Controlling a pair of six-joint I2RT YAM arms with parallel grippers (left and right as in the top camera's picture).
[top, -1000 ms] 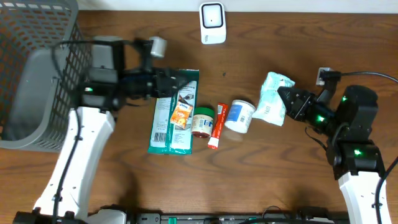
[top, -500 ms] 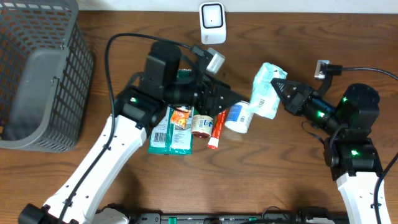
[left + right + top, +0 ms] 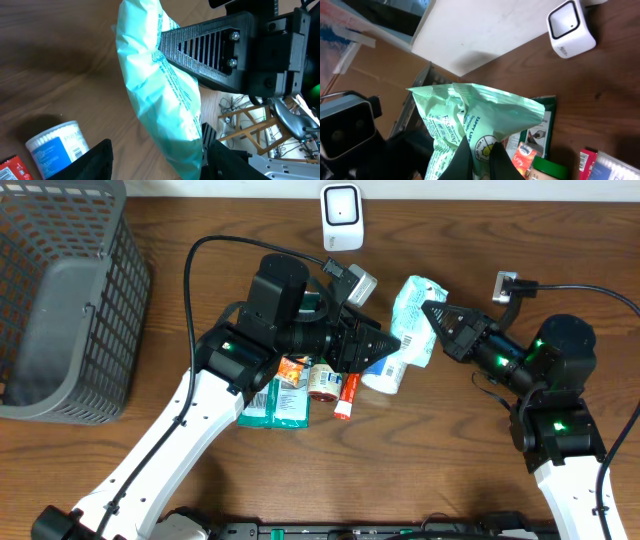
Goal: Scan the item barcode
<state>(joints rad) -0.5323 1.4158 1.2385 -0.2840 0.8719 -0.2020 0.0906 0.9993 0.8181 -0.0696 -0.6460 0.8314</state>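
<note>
The item is a mint-green wipes pack [image 3: 410,308], held up above the table with my right gripper [image 3: 428,313] shut on its edge. In the right wrist view both black fingers [image 3: 461,161] pinch the pack [image 3: 470,117]. My left gripper [image 3: 388,346] has reached the pack's other end. In the left wrist view its jaws stand open either side of the pack's lower tip [image 3: 172,115], with a gap on the left side. The white scanner [image 3: 341,217] stands at the table's back edge, also seen in the right wrist view [image 3: 570,27].
Beneath the arms lie a flat green packet [image 3: 272,406], an orange sachet [image 3: 292,370], a green-lidded jar [image 3: 325,381], a red tube [image 3: 346,395] and a blue-and-white tub [image 3: 386,376]. A grey plastic basket [image 3: 130,275] fills the left side.
My left arm swung from beside the basket across to the middle and reached the pack. My right gripper carried the pack up and to the left.
</note>
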